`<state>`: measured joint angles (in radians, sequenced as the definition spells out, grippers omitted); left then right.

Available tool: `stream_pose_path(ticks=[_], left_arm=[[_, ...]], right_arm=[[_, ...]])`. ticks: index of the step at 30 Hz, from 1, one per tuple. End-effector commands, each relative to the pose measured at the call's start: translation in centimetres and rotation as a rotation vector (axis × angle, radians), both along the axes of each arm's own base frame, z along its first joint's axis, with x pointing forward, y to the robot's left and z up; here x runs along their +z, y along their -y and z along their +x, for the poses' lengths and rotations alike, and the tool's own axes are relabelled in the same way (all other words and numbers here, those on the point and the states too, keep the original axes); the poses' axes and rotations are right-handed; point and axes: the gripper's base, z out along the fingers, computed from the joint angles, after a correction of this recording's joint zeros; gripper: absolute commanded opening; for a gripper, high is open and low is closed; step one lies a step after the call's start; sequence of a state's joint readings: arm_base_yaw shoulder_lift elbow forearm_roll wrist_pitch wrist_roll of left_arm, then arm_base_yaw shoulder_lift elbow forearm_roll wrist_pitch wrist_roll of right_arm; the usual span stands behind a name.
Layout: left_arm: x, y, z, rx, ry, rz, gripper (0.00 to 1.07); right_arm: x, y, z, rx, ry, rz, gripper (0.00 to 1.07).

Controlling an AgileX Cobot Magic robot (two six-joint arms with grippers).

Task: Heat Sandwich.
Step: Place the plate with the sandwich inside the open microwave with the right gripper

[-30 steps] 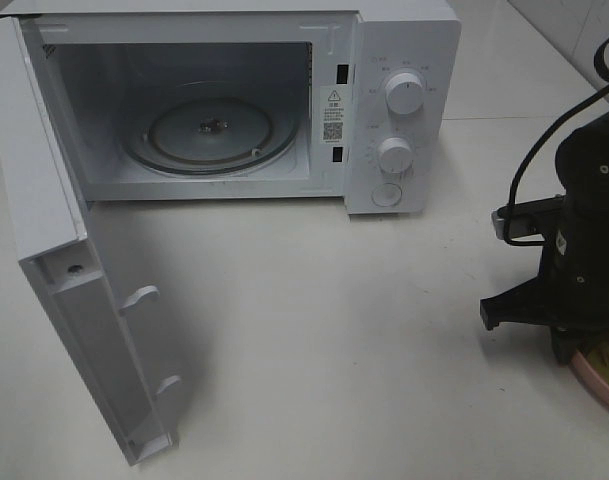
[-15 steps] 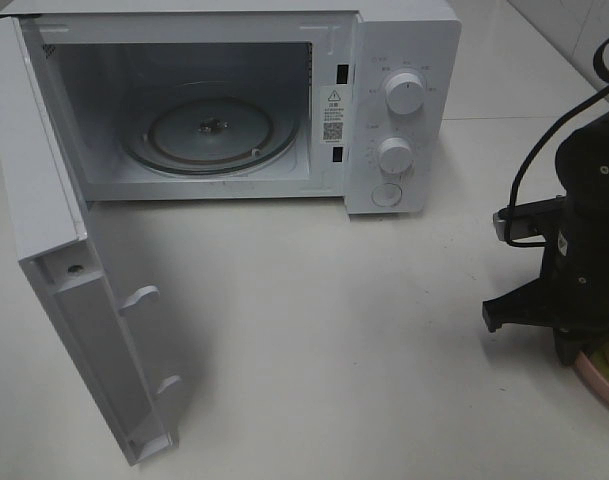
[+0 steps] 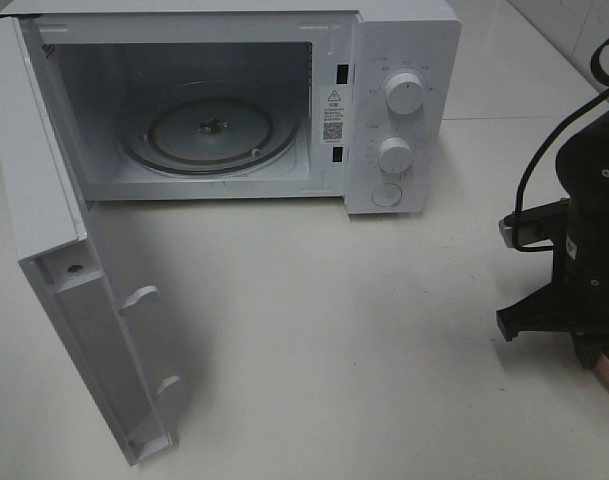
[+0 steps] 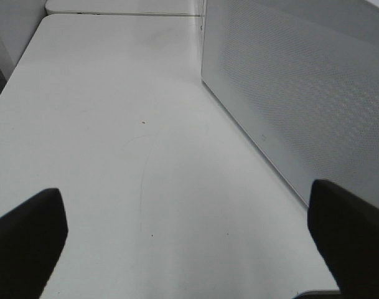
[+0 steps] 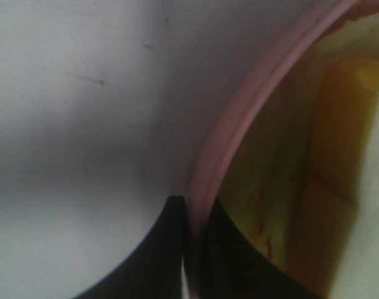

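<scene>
The right gripper is pinched on the rim of the pink plate; in the right wrist view one dark finger sits outside the rim and the other inside it, pressed close with only the rim between them. The sandwich lies on that plate just inside the rim, its yellow filling and pale bread showing; it is at the right edge of the table, well apart from the microwave.

Over the last second the right arm has drifted towards the right edge of the high view and a little nearer the camera; the sliver of plate seen under it has shrunk to a small corner. That is away from the oven, not towards it; it reads as the grip being settled on the rim, or the plate being dragged slightly, and not yet as the carry.

The door stands wide open and the turntable is bare, so the way in is ready; nothing there has changed.

The left gripper is spread, its fingertips wide apart over bare table beside the door's outer face, holding nothing.

The task looks early: plate gripped, lift and transfer to come.
</scene>
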<state>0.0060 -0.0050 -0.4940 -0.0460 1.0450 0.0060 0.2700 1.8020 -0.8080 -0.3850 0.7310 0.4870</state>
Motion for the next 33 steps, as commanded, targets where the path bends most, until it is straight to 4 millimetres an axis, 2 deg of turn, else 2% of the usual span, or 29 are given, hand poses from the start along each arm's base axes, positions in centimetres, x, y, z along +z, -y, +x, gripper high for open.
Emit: stream_pose_path(ticks=[1, 9, 13, 27, 33], left_arm=[[0.0, 0.0, -0.2, 0.001, 0.027, 0.000, 0.98], [0.0, 0.0, -0.2, 0.001, 0.027, 0.000, 0.98], [0.0, 0.0, -0.2, 0.001, 0.027, 0.000, 0.98], [0.0, 0.0, -0.2, 0.001, 0.027, 0.000, 0.98], [0.0, 0.0, -0.2, 0.001, 0.027, 0.000, 0.98]], right_arm=[[0.4, 0.5, -0.3, 0.066, -0.031, -0.052, 0.00], [2.0, 0.7, -0.6, 0.100, -0.011, -0.076, 0.00], [2.9, 0.2, -1.0, 0.159, -0.014, -0.158, 0.00], [6.0, -2.2, -2.5, 0.316, 0.051, -0.239, 0.00], [6.1, -2.5, -3.9, 0.382, 0.047, -0.273, 0.00]])
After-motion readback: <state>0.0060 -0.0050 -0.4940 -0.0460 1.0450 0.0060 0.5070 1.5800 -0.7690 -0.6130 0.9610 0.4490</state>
